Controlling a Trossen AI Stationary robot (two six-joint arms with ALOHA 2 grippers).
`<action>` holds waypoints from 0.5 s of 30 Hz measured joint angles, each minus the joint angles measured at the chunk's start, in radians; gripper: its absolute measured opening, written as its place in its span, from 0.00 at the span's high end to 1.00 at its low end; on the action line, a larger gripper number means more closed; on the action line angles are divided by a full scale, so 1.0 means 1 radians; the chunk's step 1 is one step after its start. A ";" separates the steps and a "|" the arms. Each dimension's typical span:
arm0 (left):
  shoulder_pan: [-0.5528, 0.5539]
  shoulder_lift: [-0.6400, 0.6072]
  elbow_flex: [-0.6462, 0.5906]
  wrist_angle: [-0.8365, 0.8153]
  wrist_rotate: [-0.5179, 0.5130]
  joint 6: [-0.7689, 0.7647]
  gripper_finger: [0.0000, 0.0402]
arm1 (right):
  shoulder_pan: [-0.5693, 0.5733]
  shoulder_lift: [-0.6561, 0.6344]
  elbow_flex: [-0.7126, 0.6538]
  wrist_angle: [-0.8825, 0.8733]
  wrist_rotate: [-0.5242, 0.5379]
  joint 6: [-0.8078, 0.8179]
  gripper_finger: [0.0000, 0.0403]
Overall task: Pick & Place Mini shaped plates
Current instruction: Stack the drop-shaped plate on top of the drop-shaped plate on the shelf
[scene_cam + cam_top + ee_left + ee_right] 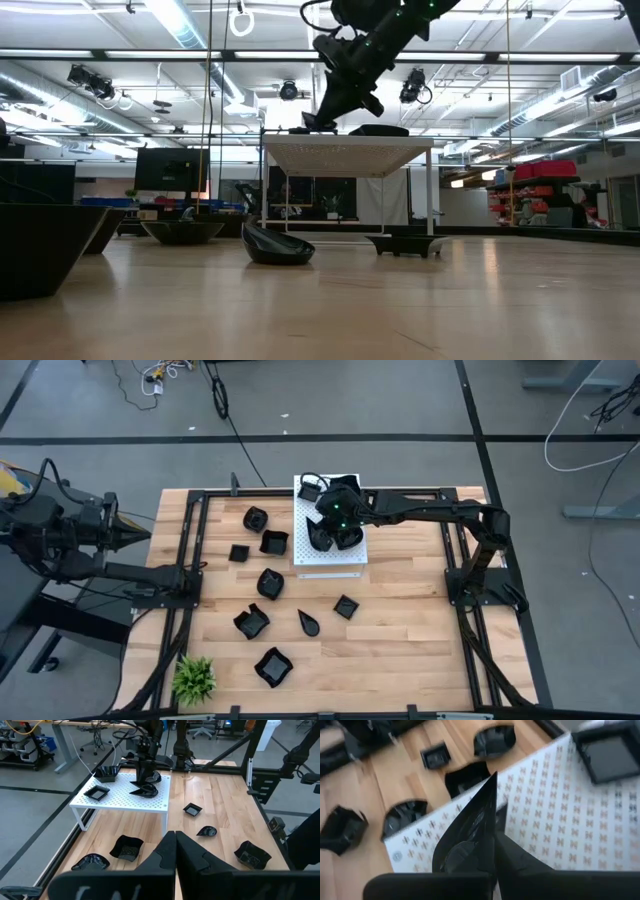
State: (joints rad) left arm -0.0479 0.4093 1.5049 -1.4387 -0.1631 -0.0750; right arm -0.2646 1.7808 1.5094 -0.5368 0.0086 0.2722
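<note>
- The white perforated board (332, 560) stands on legs at the upper middle of the high view, raised above the wooden table (400, 630); the low view shows clear space beneath it.
- Its bottom edge is bare in the high view, and so is the table's right part between the board and the right arm's base.
- A black rail frame (190, 550) runs along the left, top and right sides of the table and hems in the working room.
- Loose mini shaped plates on the wood, counted in the high view: eight, all left of or below the board. Among them are a teardrop plate (309, 623), a small square plate (345, 606) and a larger crumpled-edge plate (272, 667) near the bottom edge.
- More black plates sit on the board; the left wrist view shows a square one (96, 793) near its corner and another (106, 772) at its far edge. How many lie under the gripper I cannot tell.
- One small green plant (194, 679) stands at the lower left corner.
- The right gripper (330, 532) reaches in from the right, its arm stretched out over the board and its wrist bent down; its fingers are pinched narrow on the rim of a held plate (470, 827), which is tilted on edge over the board.
- The left gripper (175, 851) waits off the table's left edge, fingers pressed together, holding nothing.
</note>
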 joint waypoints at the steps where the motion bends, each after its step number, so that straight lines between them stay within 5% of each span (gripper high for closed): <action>1: 0.000 0.000 0.000 0.000 0.000 0.000 0.99 | 0.000 0.000 0.000 -0.005 0.000 0.000 0.98; 15: 0.000 0.000 0.000 0.000 0.000 0.000 0.99 | 0.003 0.000 0.000 -0.003 0.001 -0.001 0.98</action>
State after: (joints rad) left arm -0.0479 0.4095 1.5047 -1.4387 -0.1635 -0.0750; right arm -0.2619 1.7805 1.5093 -0.5397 0.0097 0.2714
